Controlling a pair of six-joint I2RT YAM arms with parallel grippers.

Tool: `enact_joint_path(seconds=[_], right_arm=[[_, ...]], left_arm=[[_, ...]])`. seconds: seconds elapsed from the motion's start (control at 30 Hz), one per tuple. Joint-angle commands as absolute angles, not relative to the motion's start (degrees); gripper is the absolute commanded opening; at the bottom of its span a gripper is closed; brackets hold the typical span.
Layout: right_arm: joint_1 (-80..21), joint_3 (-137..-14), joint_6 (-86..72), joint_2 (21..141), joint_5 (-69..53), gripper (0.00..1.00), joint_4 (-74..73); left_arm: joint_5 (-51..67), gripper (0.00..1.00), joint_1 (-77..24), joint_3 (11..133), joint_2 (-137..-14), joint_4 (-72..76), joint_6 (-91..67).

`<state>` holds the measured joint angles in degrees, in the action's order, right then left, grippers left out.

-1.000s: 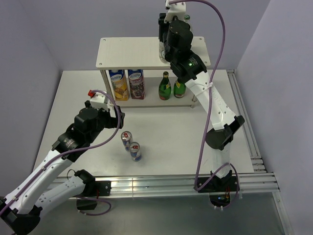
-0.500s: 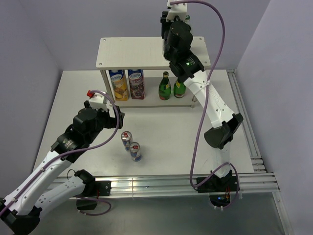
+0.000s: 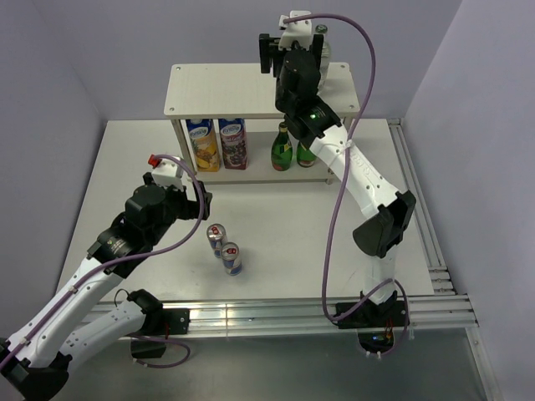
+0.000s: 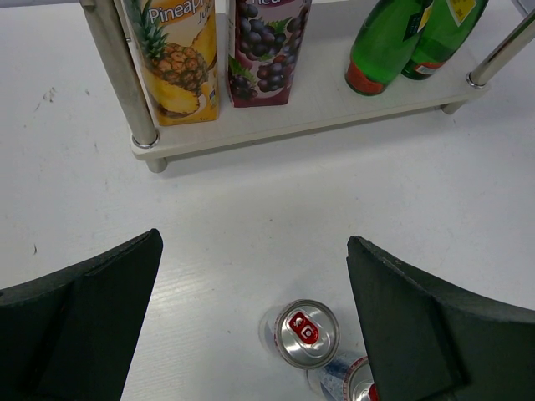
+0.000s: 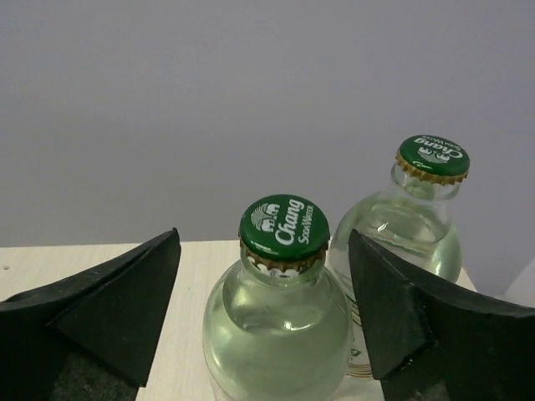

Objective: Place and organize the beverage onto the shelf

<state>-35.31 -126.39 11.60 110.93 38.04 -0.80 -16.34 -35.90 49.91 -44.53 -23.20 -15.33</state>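
Observation:
On the shelf's top board (image 3: 226, 88) two clear glass bottles with green caps stand side by side, the nearer (image 5: 280, 334) and the farther (image 5: 422, 221). My right gripper (image 5: 264, 238) is open around the nearer one, with a gap on each side. From above, the right gripper (image 3: 288, 58) hides that bottle. Two dark green bottles (image 3: 282, 148) (image 3: 306, 151) stand on the lower board (image 4: 318, 117). Two blue-and-silver cans (image 3: 216, 238) (image 3: 231, 258) stand upright on the table. My left gripper (image 4: 255, 242) hangs open above the cans (image 4: 306, 332), holding nothing.
A pineapple juice carton (image 4: 180, 58) and a grape juice carton (image 4: 263, 50) stand on the lower board's left half. Metal shelf legs (image 4: 117, 67) stand at the corners. A rail (image 3: 418, 217) runs along the table's right edge.
The right gripper has opened and let go of the nearer clear bottle, which now stands on the top board. The left arm has not moved.

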Motion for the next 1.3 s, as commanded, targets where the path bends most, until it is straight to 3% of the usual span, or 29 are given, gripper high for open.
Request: enact_joint_path(seconds=[0.0,0.53,0.83,1.07,1.27], right_arm=[[-35.33,-123.76,11.60,105.12,39.64,0.90,3.16],[-36.47,-106.97,7.74,93.53,41.22,0.93,6.59],[-43.32,-87.72,5.19,74.63,47.19,0.94,11.69],[-43.85,-84.47,0.20,68.92,47.82,0.93,5.56],[-52.10,-66.94,-13.94,54.36,50.54,0.89,-3.58]], left_arm=[[-15.56,0.99,-35.51,50.01,-44.03,-21.27,-15.38],[-15.38,0.99,-34.54,49.75,-44.56,-20.92,-15.29],[-15.03,0.99,-34.45,50.10,-46.40,-20.74,-15.47],[-14.77,0.99,-34.45,50.28,-47.11,-21.01,-15.47],[-17.72,0.99,-36.91,52.03,-50.70,-25.29,-18.18]])
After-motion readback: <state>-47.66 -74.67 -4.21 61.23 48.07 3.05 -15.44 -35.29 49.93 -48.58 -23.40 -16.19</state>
